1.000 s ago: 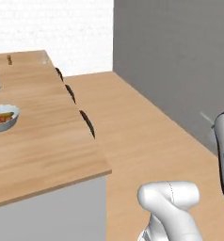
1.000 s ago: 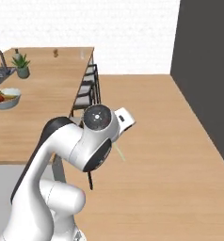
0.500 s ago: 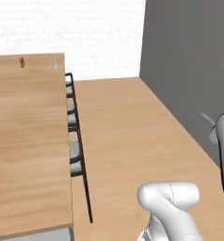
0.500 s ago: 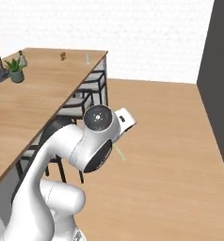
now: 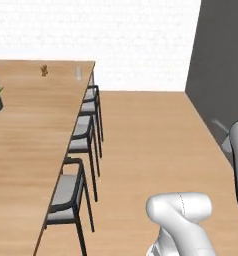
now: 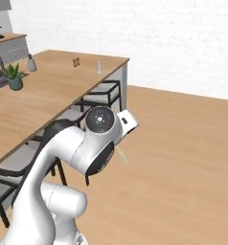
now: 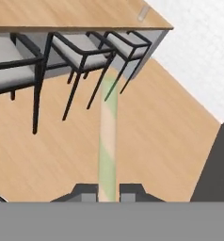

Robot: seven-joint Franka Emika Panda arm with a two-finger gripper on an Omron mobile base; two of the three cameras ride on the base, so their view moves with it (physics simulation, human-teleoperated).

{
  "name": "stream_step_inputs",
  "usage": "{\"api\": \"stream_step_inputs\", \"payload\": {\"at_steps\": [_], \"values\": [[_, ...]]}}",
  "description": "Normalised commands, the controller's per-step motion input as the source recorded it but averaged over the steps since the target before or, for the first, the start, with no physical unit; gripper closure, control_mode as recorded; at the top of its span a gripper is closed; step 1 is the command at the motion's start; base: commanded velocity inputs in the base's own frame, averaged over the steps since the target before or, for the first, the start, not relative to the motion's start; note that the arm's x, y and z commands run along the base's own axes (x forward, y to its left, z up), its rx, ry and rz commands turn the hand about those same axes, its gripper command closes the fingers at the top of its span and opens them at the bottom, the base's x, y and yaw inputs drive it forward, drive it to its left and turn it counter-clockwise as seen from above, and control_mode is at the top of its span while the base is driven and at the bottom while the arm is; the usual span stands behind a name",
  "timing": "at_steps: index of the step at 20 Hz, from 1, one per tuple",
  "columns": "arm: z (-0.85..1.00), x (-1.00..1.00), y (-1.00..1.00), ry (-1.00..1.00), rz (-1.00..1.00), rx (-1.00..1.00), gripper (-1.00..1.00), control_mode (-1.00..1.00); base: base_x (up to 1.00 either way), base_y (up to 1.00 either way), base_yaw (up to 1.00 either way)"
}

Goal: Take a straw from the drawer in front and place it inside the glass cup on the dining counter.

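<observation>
Tool (image 7: 108, 192) clamped on the straw (image 7: 108, 141), long axis pointing straight out ahead over the floor toward the chairs, glass cup (image 7: 143, 13) well apart beyond them, upright near the counter's (image 7: 62, 14) far corner.

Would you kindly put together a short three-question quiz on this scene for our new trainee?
1. True or false: the gripper is shut on the straw.
2. The glass cup stands on the dining counter near: A) its far corner, B) the potted plant.
3. What stands along the counter's side?

Key: 1 true; 2 A; 3 black-framed chairs.
</observation>
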Motion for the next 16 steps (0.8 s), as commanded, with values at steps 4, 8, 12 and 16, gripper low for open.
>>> {"api": "stream_step_inputs", "payload": {"at_steps": [4, 8, 12, 16], "values": [[0.00, 0.00, 0.00, 0.00, 0.00, 0.00, 1.00, 1.00, 0.92, -0.71, 0.41], [0.00, 0.00, 0.00, 0.00, 0.00, 0.00, 1.00, 1.00, 0.89, -0.68, 0.44], [0.00, 0.00, 0.00, 0.00, 0.00, 0.00, 1.00, 1.00, 0.82, -0.68, 0.45], [0.00, 0.00, 0.00, 0.00, 0.00, 0.00, 1.00, 1.00, 0.75, -0.71, 0.44]]}}
